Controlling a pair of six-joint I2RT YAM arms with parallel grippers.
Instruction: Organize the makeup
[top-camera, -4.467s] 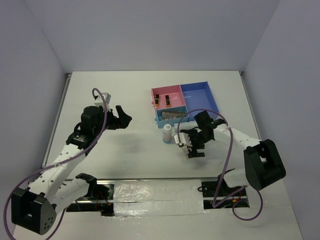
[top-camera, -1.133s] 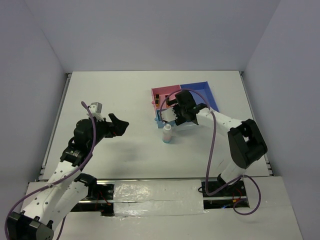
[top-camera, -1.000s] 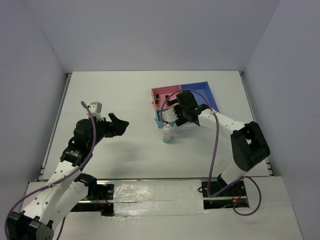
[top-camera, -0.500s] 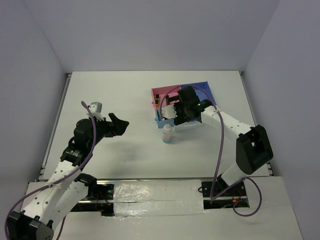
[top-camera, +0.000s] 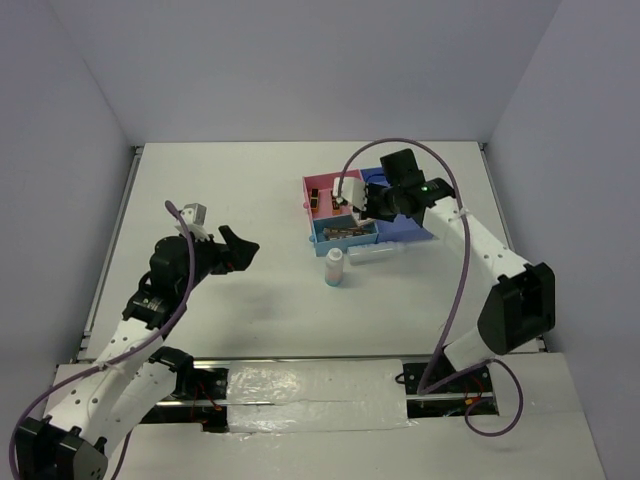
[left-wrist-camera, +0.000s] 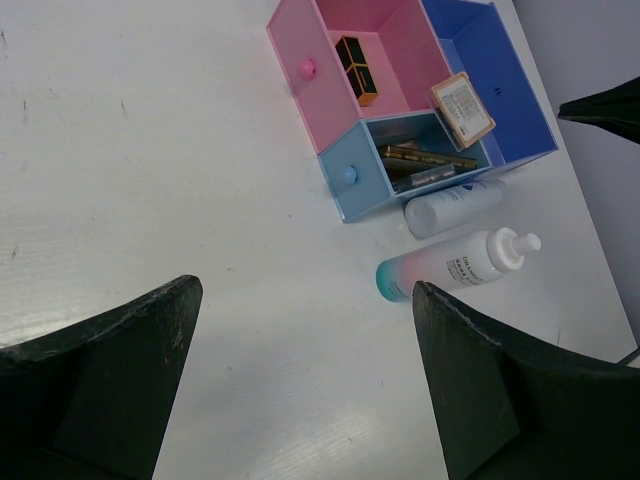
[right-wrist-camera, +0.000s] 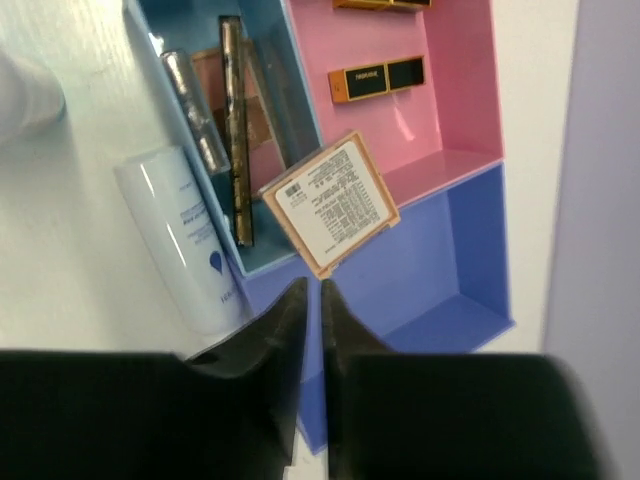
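White tabletop (top-camera: 250, 190) fills most of what I see. Broad bare room lies between the left claw (left-wrist-camera: 305, 290), which hangs wide open with nothing in it, and the pink-and-blue tray (left-wrist-camera: 515, 130) toward the far right side. Its dark-blue compartment (right-wrist-camera: 420, 260) is the biggest. The pink compartment (left-wrist-camera: 400, 50) beside it holds black-gold pieces (left-wrist-camera: 357, 70) lying flat. The light-blue compartment (left-wrist-camera: 355, 180) at the near corner holds the long brown palette (left-wrist-camera: 430, 160) with a silvery tube (right-wrist-camera: 190, 95) alongside. A white bottle (left-wrist-camera: 450, 207) lies on its side just beside the tray's near wall, and a teal-to-pink bottle (left-wrist-camera: 455, 268) sits a little further out on the open table, apart from the tray. A square compact (right-wrist-camera: 330, 203), label side up, rests tilted on the wall where the compartments meet, one corner out over the dark blue. The right claw (right-wrist-camera: 312, 292) hovers just off that compact's lower corner, its fingers drawn almost together and gripping nothing.
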